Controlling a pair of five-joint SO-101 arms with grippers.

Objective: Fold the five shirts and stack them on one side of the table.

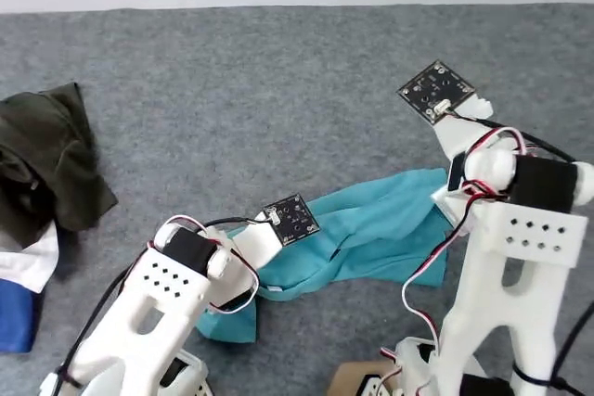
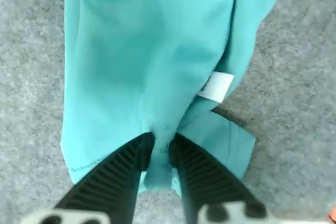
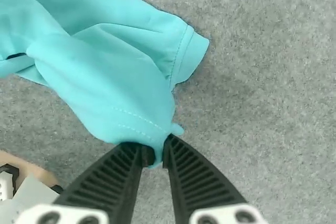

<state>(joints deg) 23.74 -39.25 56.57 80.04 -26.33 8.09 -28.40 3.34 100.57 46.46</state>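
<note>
A teal shirt (image 1: 371, 229) hangs stretched between my two arms near the table's front middle. My left gripper (image 2: 160, 150) is shut on a pinch of the teal shirt (image 2: 152, 61) at one end; a white label (image 2: 216, 86) shows on the cloth. My right gripper (image 3: 153, 153) is shut on a hemmed edge of the teal shirt (image 3: 105, 72) at the other end. In the high view the left arm (image 1: 176, 275) stands at the front left and the right arm (image 1: 510, 229) at the front right.
A heap of other shirts lies at the left edge: a dark green one (image 1: 46, 159) on top, a white one (image 1: 28, 261) and a blue one (image 1: 14, 317) below. Grey felt (image 1: 278, 81) covers the table, with open room at the back and middle.
</note>
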